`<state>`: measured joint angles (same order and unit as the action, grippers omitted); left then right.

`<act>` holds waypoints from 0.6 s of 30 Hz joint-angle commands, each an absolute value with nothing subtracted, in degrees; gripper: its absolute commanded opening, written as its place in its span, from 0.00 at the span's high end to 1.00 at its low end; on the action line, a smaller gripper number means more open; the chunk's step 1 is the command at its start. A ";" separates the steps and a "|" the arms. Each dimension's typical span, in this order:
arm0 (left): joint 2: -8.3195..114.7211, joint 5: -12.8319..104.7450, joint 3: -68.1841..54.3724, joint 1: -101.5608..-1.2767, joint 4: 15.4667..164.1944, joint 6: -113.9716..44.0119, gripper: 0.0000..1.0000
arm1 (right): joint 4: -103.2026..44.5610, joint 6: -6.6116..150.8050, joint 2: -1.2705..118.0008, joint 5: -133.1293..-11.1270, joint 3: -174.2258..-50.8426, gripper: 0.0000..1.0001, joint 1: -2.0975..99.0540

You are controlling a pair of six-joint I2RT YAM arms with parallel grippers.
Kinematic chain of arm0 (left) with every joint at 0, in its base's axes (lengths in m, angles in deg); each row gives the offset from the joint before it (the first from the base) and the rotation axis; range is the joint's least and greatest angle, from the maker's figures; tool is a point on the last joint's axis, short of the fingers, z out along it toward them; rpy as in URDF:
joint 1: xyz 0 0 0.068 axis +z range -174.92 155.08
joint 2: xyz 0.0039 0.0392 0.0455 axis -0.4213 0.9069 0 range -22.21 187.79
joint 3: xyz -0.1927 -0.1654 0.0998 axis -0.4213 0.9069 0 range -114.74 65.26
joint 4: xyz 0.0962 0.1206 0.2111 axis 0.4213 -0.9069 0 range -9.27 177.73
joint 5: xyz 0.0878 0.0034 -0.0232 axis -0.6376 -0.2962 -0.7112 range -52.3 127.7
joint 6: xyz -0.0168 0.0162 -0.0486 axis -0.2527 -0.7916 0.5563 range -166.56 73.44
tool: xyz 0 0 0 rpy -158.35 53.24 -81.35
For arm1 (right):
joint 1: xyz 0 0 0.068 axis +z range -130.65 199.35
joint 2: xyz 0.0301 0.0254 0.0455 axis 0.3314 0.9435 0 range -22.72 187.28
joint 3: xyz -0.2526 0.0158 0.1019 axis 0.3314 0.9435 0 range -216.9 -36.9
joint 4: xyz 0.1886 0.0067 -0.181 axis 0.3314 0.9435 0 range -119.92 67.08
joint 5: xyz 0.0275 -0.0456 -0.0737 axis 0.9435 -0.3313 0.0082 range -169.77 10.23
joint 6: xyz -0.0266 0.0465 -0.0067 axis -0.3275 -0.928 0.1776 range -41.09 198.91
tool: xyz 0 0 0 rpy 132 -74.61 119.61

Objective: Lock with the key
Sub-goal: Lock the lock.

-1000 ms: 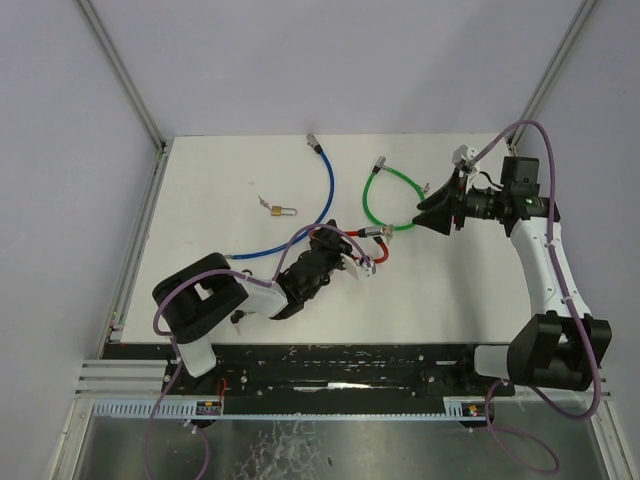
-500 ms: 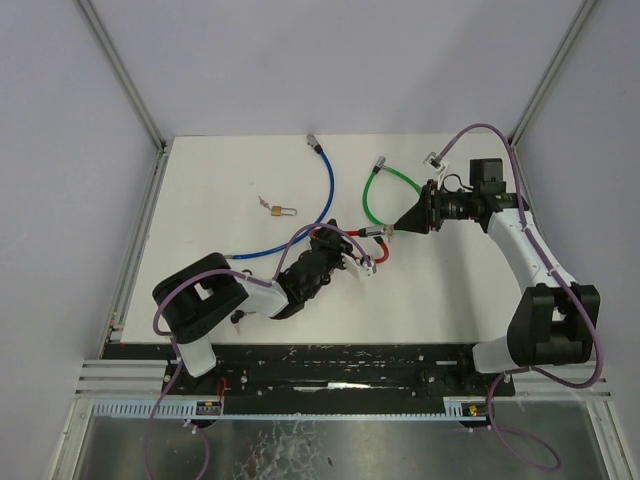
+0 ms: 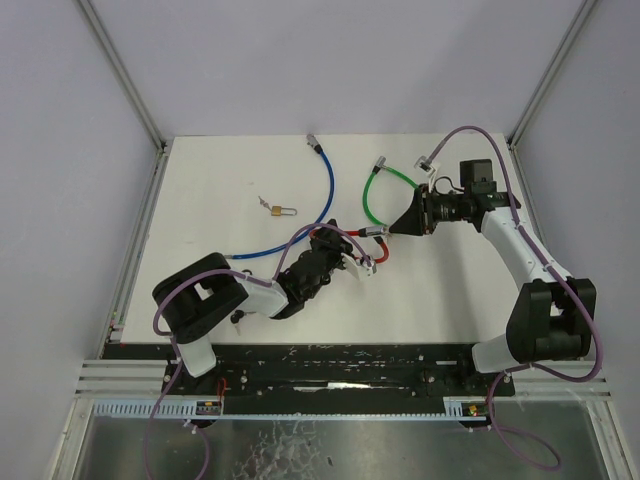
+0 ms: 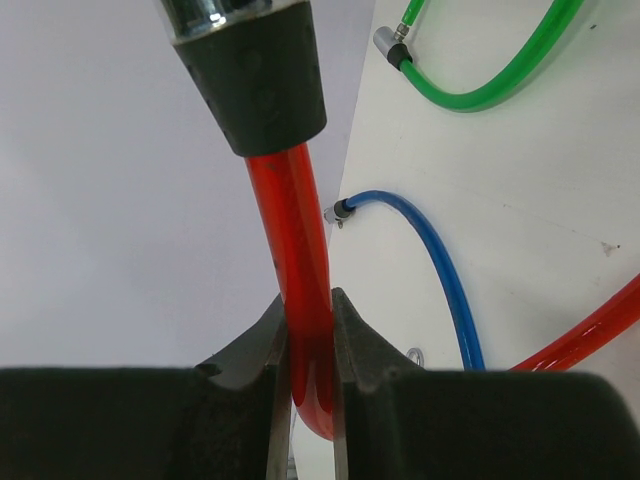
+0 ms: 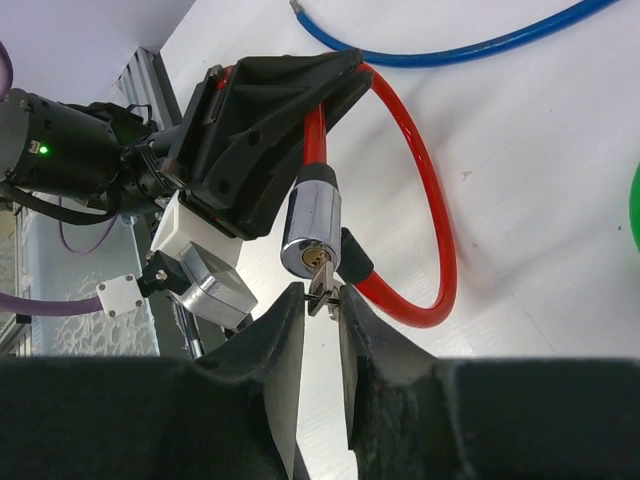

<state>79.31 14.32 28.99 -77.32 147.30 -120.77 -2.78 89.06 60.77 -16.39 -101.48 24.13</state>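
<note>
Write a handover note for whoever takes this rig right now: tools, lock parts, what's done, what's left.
Left tool: shut on the red plastic-coated cable loop.
Right tool: jaws either side of the small metal key; firm grip not clear.
Done: key sits in the silver lock cylinder on the red cable.
Left: pinch the key, probably turn it to lock, then withdraw.
</note>
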 commanded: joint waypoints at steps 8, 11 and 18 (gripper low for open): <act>80.40 12.64 29.14 -77.04 143.71 -121.00 1.00 | 0.93 97.00 60.51 -19.01 -104.34 0.95 25.39; 80.23 12.81 29.14 -77.04 143.62 -120.86 1.00 | 1.92 100.62 60.12 -19.61 -104.56 0.99 25.61; 79.69 13.30 29.17 -77.12 143.16 -120.59 1.00 | 3.69 117.68 56.70 -20.13 -103.13 1.00 26.35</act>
